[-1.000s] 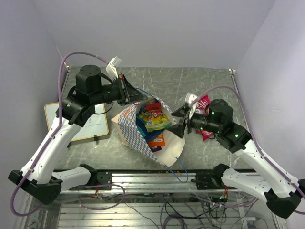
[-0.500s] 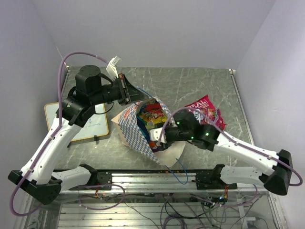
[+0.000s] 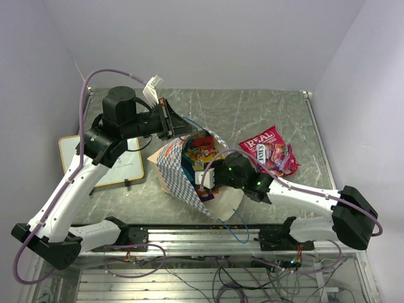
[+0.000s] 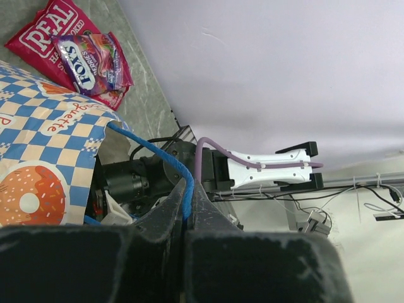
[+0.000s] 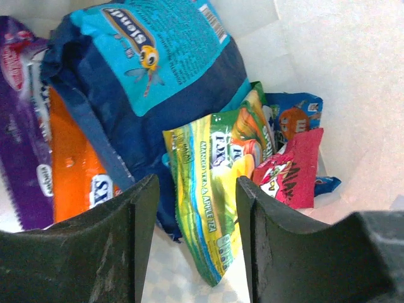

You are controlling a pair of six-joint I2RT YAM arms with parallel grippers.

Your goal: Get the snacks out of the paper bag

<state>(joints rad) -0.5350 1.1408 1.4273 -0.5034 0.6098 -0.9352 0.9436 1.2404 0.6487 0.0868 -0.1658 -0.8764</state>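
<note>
**Right tool in the bag mouth – left tool on the handle**

The paper bag (image 3: 172, 172) lies tilted on the table (image 3: 252, 113), its mouth facing the right arm. The left tool (image 4: 187, 201) is clamped tight on the blue cord handle (image 4: 146, 148) and holds it up at the bag's far rim.

The right tool (image 5: 196, 189) sits inside the mouth with its two fingers (image 5: 136, 233) partly spread. Nothing is pinched between them. The green-and-yellow packet (image 5: 214, 183) lies in line with the gap, and whether a finger touches it cannot be told.

Most of the snacks are in the bag. In the right wrist view, a large blue-and-teal packet (image 5: 158, 63) leans over an orange packet (image 5: 72, 158), with a purple packet (image 5: 22, 95) at the far left. A small red packet (image 5: 293, 170) and a blue one with an orange figure (image 5: 293, 117) sit against the cream wall to the right.

Two packets are already out – a red packet (image 3: 260, 144) and a purple-pink one (image 3: 282, 158) lying partly on top of it, on the table just right of the bag.

A white board (image 3: 120, 167) lies at the table's left side, under the left arm.
</note>
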